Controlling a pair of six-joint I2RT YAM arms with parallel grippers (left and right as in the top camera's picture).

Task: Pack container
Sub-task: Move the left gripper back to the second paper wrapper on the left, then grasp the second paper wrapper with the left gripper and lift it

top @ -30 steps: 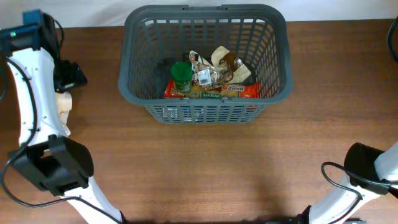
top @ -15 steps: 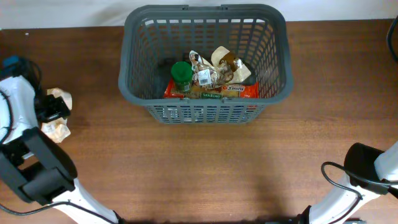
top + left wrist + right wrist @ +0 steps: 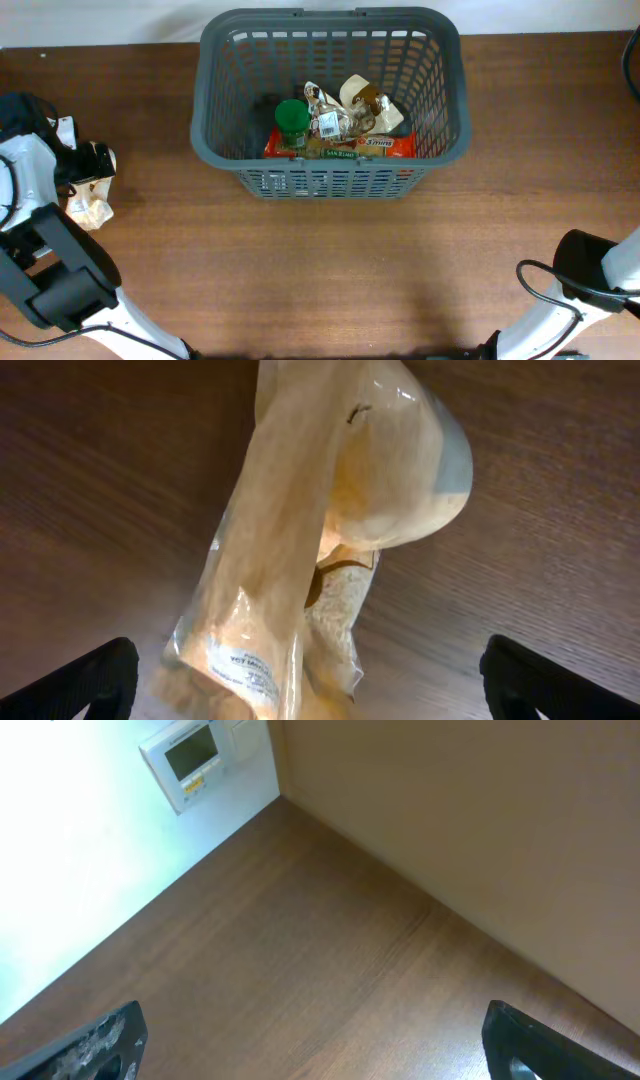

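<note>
Container (image 3: 325,182) sits centre-far on table (image 3: 330,270), already holding green-lidded jar (image 3: 292,115) and snack packets (image 3: 345,147). I have left gripper (image 3: 315,682) spread wide, 2 fingers still above clear bag (image 3: 340,510) lying flat near left edge, not clamped. I judge it lined up for grab. Right gripper (image 3: 312,1040) parted, empty, parked aside, likely out of way.
</note>
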